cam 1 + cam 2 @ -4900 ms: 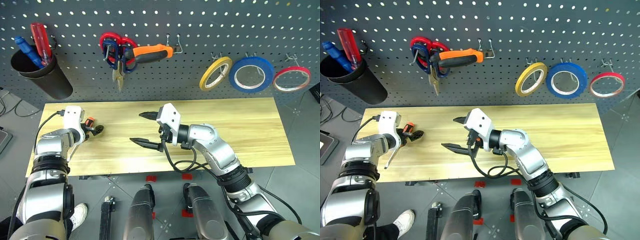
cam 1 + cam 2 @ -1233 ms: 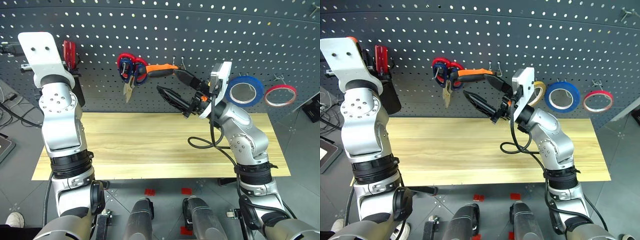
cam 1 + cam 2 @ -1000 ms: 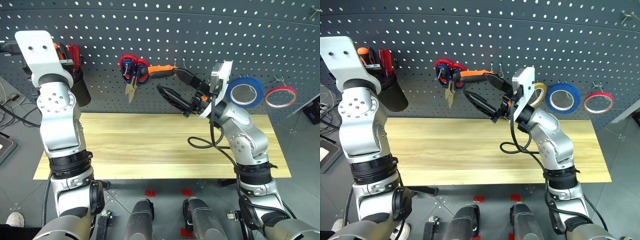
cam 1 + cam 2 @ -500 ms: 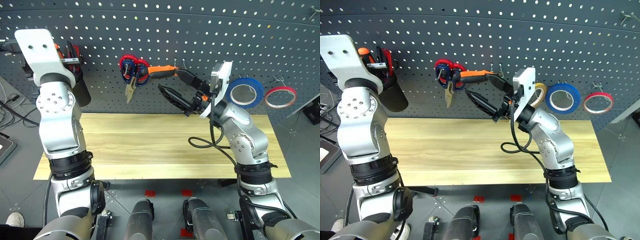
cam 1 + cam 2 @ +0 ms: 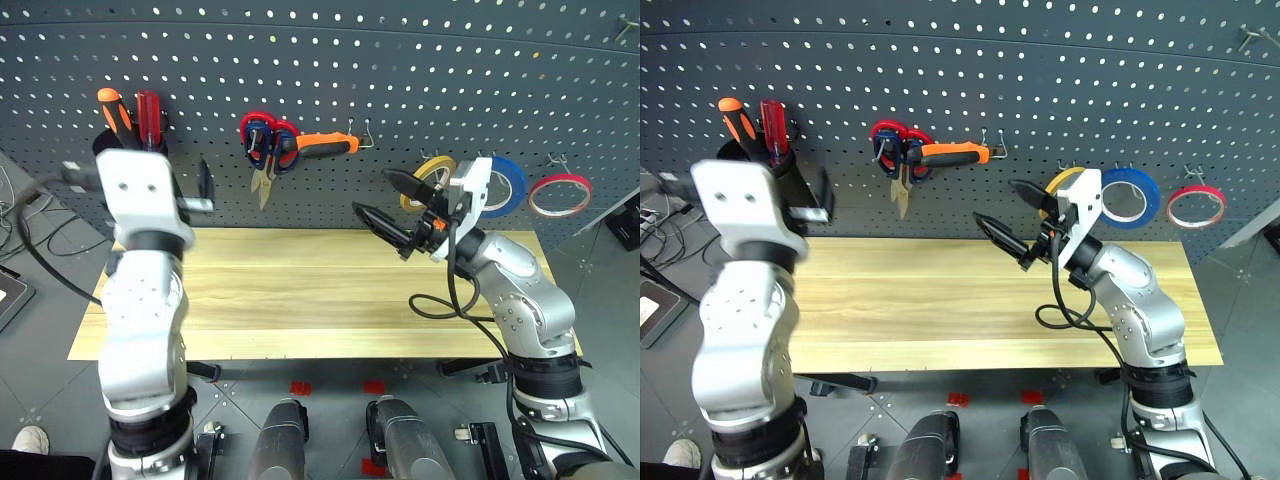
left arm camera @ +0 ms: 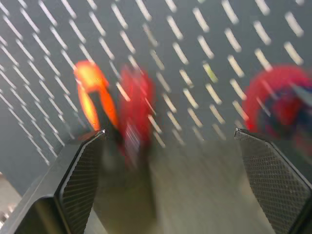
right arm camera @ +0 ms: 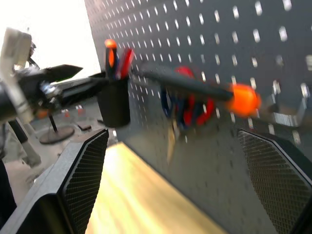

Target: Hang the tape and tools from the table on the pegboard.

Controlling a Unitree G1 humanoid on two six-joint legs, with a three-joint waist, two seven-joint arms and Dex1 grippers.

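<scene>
On the pegboard (image 5: 400,60) every item the task names already hangs or stands: the blue tape roll (image 5: 505,185) sits on a hook between the thin yellow roll (image 5: 425,180) and the thin red roll (image 5: 560,195), the dark-blue-handled scissors (image 5: 262,150) hang together with the red-handled scissors (image 5: 258,122), and the orange-and-black-handled pliers (image 5: 320,146) lie across a hook just to their right. The slim orange-and-black-handled screwdriver (image 5: 112,115) stands upright in the black cup (image 5: 790,185) at far left, next to a red screwdriver (image 5: 148,112).

Both hands are released and carry nothing. The left hand (image 5: 150,195) hovers just in front of the cup with its fingers spread; the right hand (image 5: 392,205) hangs over the far edge of the table (image 5: 330,290), fingers wide apart, pointing left toward the pliers and not touching them.

Judging from this, the hanging work looks finished, and the step in hand is clearing the arms away from the board. The next move calls for drawing both hands toward the near side without brushing the cup, the pliers or the tape rolls.

The table is a pale wooden top with nothing lying on it. Beyond it, the dark grey panel with its pale holes fills the far wall. Grey floor tiles surround the table, and cables trail at the left edge.
</scene>
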